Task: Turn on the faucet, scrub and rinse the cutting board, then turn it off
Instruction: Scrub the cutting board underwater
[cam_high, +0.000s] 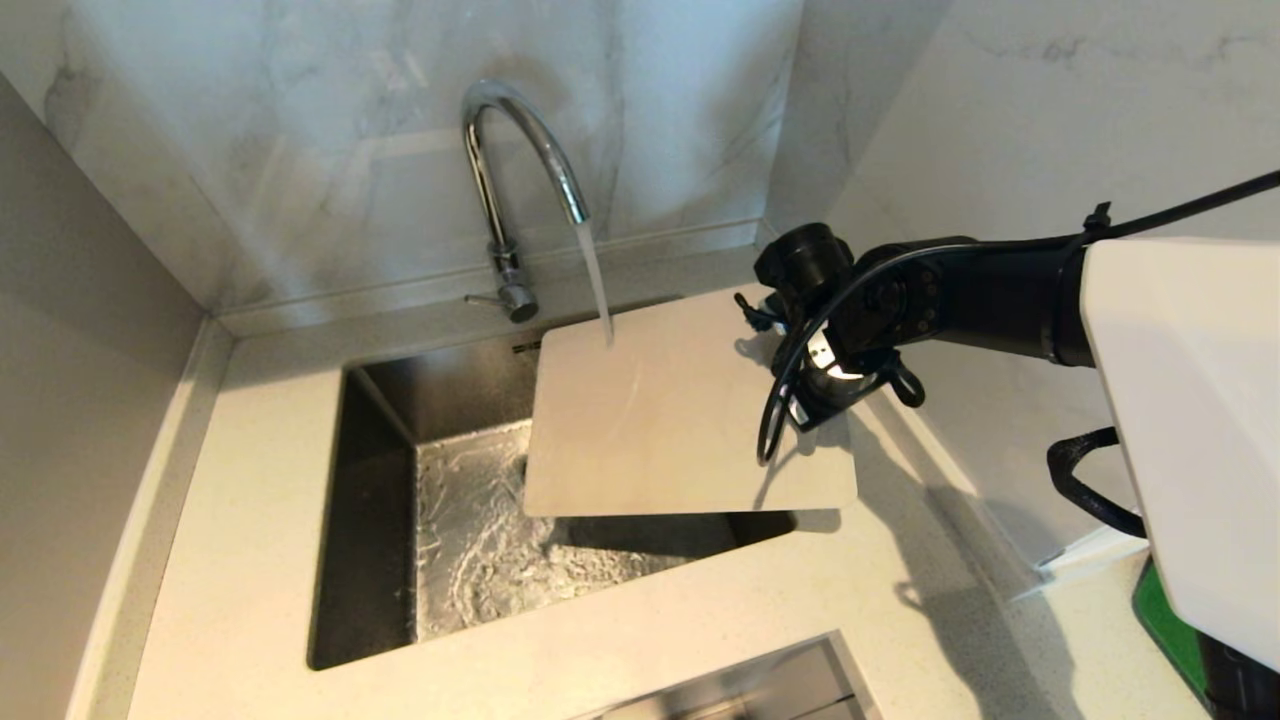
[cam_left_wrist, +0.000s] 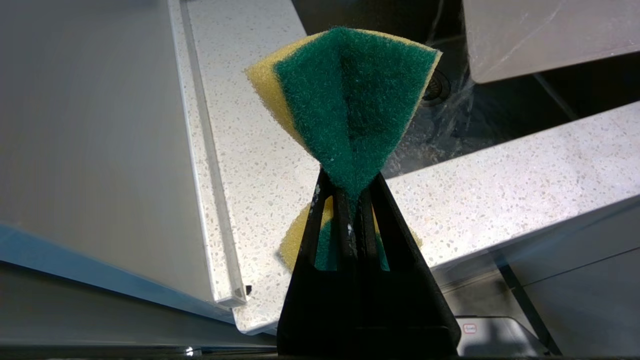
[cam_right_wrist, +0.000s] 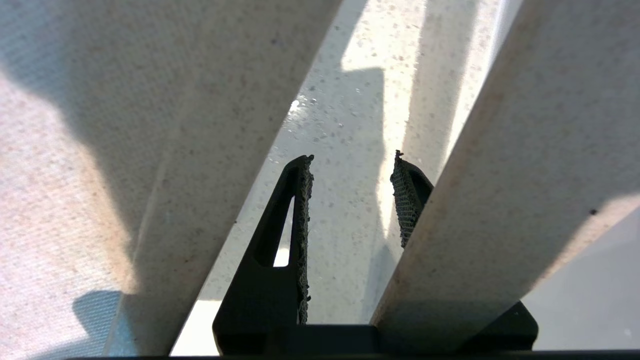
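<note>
Water runs from the chrome faucet (cam_high: 500, 200) onto the far part of the off-white cutting board (cam_high: 650, 420), which hangs tilted over the sink's right half. My right gripper (cam_high: 815, 395) is at the board's right end. In the right wrist view its fingers (cam_right_wrist: 300, 210) stand apart inside the handle slot, nothing between the pads, and the board's end strip (cam_right_wrist: 525, 150) lies across one finger. My left gripper (cam_left_wrist: 350, 182) is outside the head view, shut on a folded green and yellow sponge (cam_left_wrist: 350, 90) above the counter's near edge.
The steel sink (cam_high: 380, 520) is wet, with water swirling on its bottom. The faucet's thin lever (cam_high: 487, 298) sticks out to the left of its base. Marble walls close in behind and on the right. A green flat thing (cam_high: 1165, 620) shows at the lower right.
</note>
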